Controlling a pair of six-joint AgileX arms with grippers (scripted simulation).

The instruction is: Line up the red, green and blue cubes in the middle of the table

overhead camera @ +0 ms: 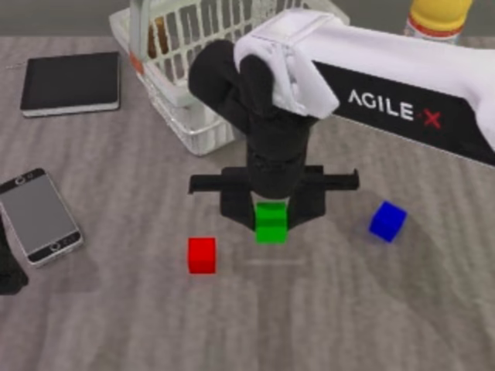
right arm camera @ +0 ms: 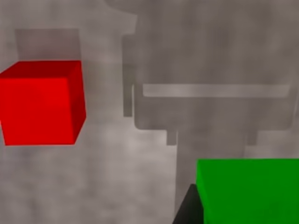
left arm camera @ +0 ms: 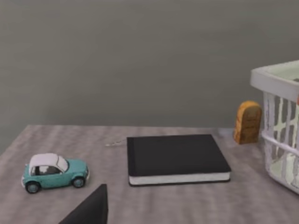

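Note:
My right gripper (overhead camera: 271, 212) hangs over the middle of the table (overhead camera: 116, 325), shut on the green cube (overhead camera: 271, 226), which is held a little above the surface. In the right wrist view the green cube (right arm camera: 247, 191) sits against one dark fingertip (right arm camera: 187, 212), with the red cube (right arm camera: 42, 102) lying on the table beyond. From above, the red cube (overhead camera: 202, 255) rests just left of the green one. The blue cube (overhead camera: 387, 222) lies to its right. My left gripper (overhead camera: 8, 267) is parked at the left edge; one of its fingers (left arm camera: 91, 210) shows, set wide with nothing beside it.
A white wire basket (overhead camera: 193, 131) stands behind the right gripper. A black notebook (overhead camera: 71, 83) lies at the back left and a phone (overhead camera: 39, 216) at the left. A yellow bottle (overhead camera: 438, 19) is at the back right. A teal toy car (left arm camera: 53, 171) sits by the notebook.

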